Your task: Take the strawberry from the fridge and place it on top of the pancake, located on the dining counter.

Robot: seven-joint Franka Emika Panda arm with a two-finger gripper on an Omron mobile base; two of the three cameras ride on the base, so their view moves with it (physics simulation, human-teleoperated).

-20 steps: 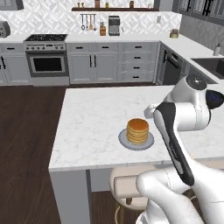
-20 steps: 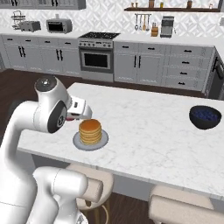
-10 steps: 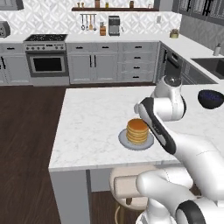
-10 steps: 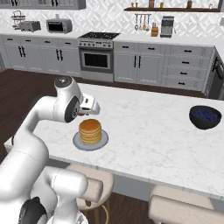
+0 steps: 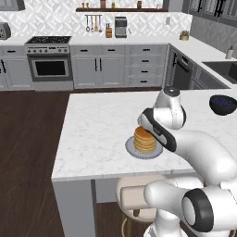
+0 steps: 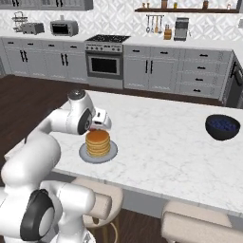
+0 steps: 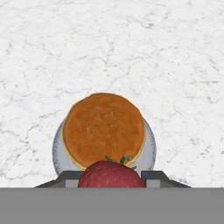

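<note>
Strawberry (image 7: pixel 111 174) pinched in tool (image 7: pixel 111 178), just above pancake (image 7: pixel 103 129) edge.

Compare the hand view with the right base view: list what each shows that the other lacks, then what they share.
Hand view alone: the small red strawberry, held between the gripper's dark fingertips, just short of the stack.

Right base view alone: the dark blue bowl, a round beige stool, the steel oven and grey wall cabinets.

Both: the golden-tan pancake stack on its round grey plate, and the white marble dining counter.
</note>
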